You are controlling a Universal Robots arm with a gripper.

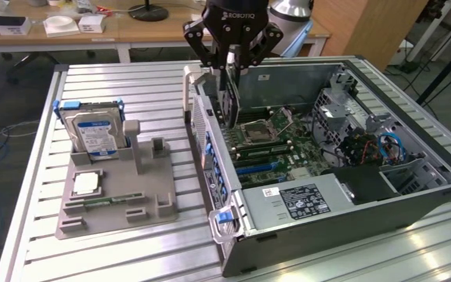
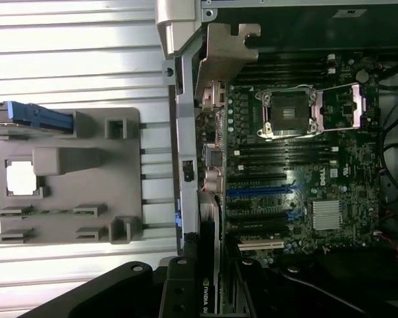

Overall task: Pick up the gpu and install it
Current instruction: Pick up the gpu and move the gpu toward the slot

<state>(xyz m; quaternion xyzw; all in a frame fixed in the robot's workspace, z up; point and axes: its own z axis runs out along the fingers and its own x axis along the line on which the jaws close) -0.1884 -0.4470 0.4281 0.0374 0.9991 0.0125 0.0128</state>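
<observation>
Gripper (image 2: 209, 291) pinching the gpu (image 2: 209, 232) upright above the open computer case (image 2: 186, 132).
Wrist view: dark fingers (image 2: 179, 288) clamp the card, seen edge-on just inside the case's rear wall. Its edge runs along that wall, crosswise to the blue slots (image 2: 260, 192) on the motherboard (image 2: 305, 165) beside it. Exterior view: at upper middle of the frame the gpu (image 1: 227, 100) hangs long-axis-down from the gripper (image 1: 230, 61), over the board and close to the rear wall. At left, well apart, stands the hard drive (image 1: 94, 134).
</observation>
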